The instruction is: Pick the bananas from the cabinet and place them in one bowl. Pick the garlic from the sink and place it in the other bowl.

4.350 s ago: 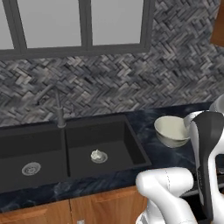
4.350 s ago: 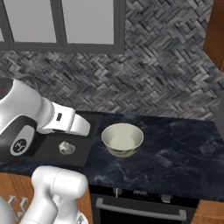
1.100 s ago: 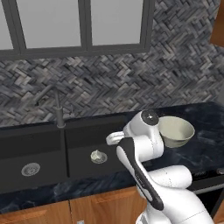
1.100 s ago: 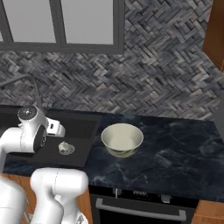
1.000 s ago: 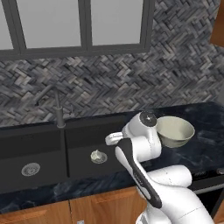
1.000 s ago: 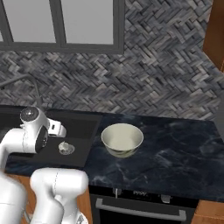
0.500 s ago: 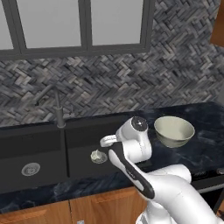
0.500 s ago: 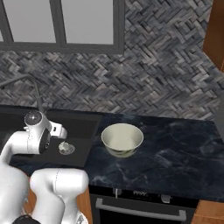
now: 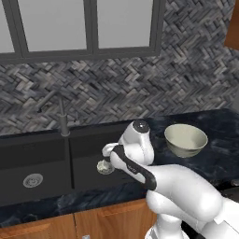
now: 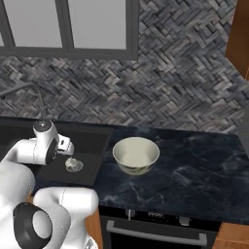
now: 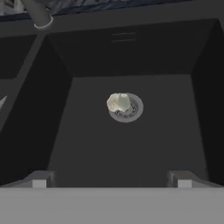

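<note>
The garlic is a small, lumpy, whitish bulb lying on the edge of the round silver drain in the floor of the right basin of the matte black sink, touching the drain's rim on its upper left side in the hand view. The tool hangs above it inside the basin with its two fingertips spread as wide as they go and nothing between them (the bulb sits well clear of both tips). The white arm folds low and forward over the counter edge into the sink, with the cream-white bowl standing on the counter just right of the basin.
</note>
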You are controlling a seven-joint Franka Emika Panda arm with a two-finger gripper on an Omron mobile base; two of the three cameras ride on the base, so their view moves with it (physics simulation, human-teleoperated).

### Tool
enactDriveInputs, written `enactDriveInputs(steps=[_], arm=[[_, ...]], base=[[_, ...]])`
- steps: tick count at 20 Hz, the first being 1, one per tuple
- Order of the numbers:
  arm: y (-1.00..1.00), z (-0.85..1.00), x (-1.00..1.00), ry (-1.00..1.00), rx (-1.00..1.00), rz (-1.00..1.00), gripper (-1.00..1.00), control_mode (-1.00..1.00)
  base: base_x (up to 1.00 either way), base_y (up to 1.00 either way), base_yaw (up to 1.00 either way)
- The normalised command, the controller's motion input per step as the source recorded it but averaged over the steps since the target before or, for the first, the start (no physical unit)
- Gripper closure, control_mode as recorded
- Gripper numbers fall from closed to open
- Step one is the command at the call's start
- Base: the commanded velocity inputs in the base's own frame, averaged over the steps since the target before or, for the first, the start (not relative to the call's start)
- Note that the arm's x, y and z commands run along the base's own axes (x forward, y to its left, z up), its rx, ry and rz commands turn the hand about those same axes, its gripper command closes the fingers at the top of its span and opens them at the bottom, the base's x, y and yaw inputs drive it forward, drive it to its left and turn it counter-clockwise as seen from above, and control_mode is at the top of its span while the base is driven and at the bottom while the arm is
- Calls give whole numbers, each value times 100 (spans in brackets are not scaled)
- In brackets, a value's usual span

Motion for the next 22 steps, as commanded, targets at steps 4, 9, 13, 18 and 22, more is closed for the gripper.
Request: enactDriveInputs(steps=[4, 9, 13, 18, 22], arm=[[0, -54, 12, 0, -1, 0, -100, -100], [0, -35, 37, 0, 0, 0, -100, -100], [0, -29, 40, 0, 0, 0, -100, -100], [9, -40, 14, -1, 0, 0, -100, -100], [6, -33, 19, -3, 0, 0, -100, -100]], base=[[0, 0, 0], [0, 0, 0], [0, 0, 0], [0, 0, 0], [0, 0, 0]])
